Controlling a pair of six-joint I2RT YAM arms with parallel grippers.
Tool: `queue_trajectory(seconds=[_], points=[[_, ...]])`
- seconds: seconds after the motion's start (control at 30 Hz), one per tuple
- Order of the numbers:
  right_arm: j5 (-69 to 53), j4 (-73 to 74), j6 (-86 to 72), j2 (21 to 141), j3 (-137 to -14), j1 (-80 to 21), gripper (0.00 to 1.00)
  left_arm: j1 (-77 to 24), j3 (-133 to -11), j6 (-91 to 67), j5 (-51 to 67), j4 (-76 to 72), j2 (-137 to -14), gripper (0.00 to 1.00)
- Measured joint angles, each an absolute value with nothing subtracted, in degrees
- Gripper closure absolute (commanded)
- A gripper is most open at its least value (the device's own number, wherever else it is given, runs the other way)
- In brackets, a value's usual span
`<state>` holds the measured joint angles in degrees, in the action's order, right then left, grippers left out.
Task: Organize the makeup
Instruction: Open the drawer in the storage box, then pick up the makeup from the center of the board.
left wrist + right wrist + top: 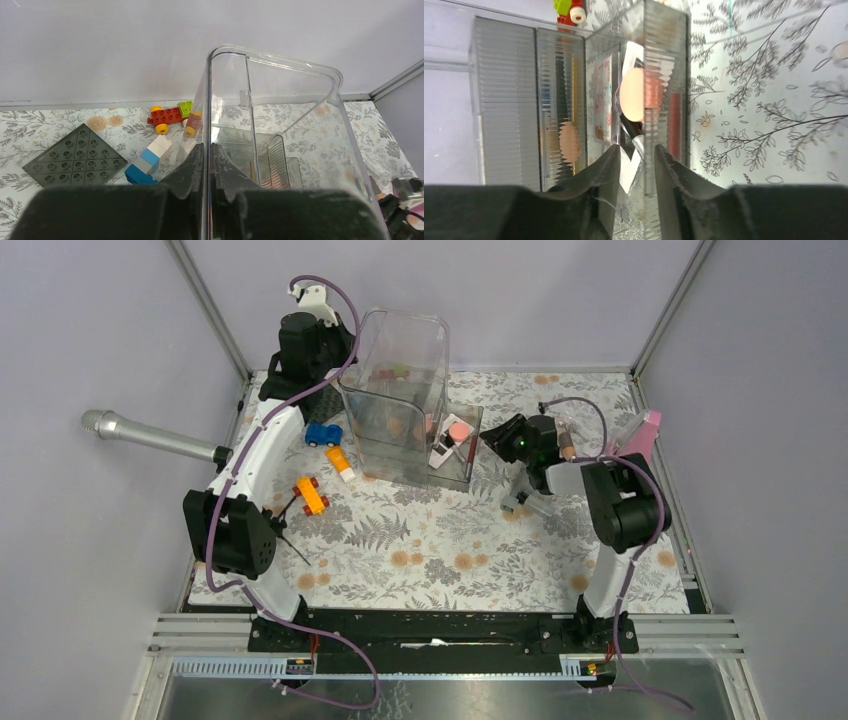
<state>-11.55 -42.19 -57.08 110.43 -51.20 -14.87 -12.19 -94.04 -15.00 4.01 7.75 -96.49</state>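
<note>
Two tools meet one clear organiser (395,390) on the flowered tabletop (420,540). The left tool (206,147) is pinched almost flat on the tall bin's upright wall, with the clear sheet caught between its fingers (190,170). Ahead of it and to its left lie a grey plate (75,160), a blue and white block (148,159) and a red car (167,116).

The right tool (636,150) stands at a narrow gap against the organiser's low tray. The tray's ribbed wall runs into that gap, but I cannot tell whether the fingers (604,172) press on it. Just ahead of its tips, inside the tray, a coral disc (631,95) lies flat on a white palette (633,52), with a dark stick (628,129) below it.

In the top view a pink palette (645,432) leans at the tabletop's edge, right of the right tool. A blue car (322,434), an orange car (311,496) and a microphone (150,435) sit on the left arm's side, well apart from its tool
</note>
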Motion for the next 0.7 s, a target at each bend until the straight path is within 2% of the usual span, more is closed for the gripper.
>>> queue_trajectory(seconds=[0.27,0.43,0.7], points=[[-4.2,-27.4,-45.1,97.3,-51.3,-14.5,0.49,-12.2,-94.0,-15.0,4.0,7.7,-96.5,0.94],[2.4,-14.6,-39.6,94.5,-52.7,-14.4,0.47,-12.2,-94.0,-15.0,4.0,7.7,-96.5,0.94],[14.1,0.8,-34.3,90.8,-53.7,-13.8,0.35,-12.2,-94.0,-15.0,4.1,7.7,-96.5,0.94]])
